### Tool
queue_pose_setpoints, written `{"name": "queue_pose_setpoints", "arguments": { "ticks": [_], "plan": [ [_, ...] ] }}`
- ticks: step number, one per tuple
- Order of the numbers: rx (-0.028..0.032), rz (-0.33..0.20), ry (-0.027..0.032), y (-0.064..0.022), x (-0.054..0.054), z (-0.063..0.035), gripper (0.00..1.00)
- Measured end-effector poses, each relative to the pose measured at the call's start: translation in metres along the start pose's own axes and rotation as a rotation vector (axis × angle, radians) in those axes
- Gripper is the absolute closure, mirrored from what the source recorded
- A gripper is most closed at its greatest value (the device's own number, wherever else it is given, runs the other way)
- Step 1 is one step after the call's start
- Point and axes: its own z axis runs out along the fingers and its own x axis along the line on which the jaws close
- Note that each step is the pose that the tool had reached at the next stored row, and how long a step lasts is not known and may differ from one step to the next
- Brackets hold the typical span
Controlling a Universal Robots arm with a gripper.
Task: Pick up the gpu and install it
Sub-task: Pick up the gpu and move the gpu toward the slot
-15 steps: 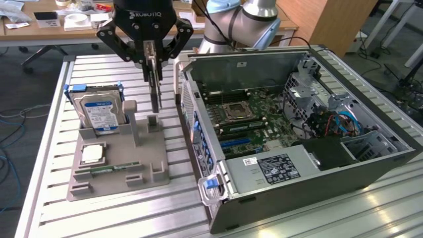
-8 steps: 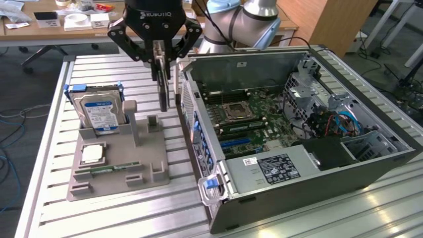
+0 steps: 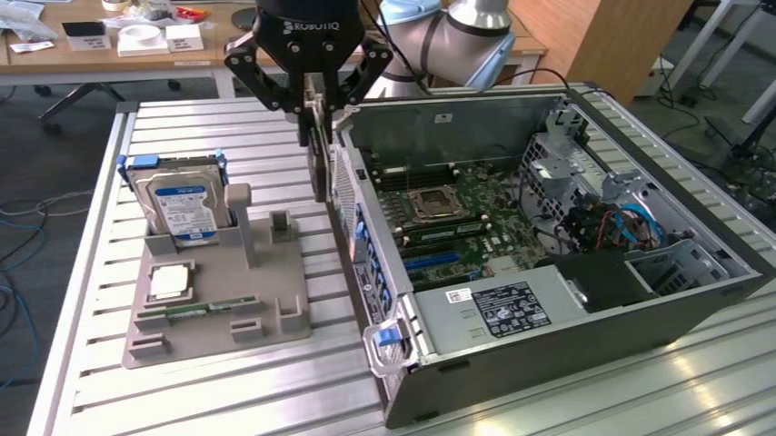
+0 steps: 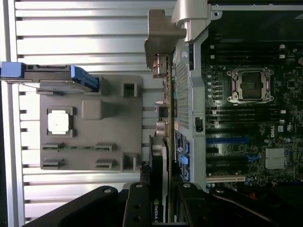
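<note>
The gpu hangs edge-on, a thin black card gripped from above by my gripper, which is shut on it. It sits over the gap between the grey holder tray and the rear wall of the open computer case. In the wrist view the gpu runs away from my gripper, and its silver bracket is at the far end, just outside the case wall. The motherboard lies exposed inside, with a blue expansion slot.
The tray holds a silver hard drive standing upright, a processor chip and a green memory stick. The case's drive cage and cables fill the exterior view's right. All rests on a slatted aluminium table.
</note>
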Motion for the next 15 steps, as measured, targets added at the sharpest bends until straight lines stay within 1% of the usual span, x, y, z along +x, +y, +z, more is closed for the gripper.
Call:
{"name": "queue_pose_setpoints", "arguments": {
  "ticks": [15],
  "plan": [
    [-0.0001,0.0,0.0,0.0015,-0.032,0.0008,0.73]
  ]
}}
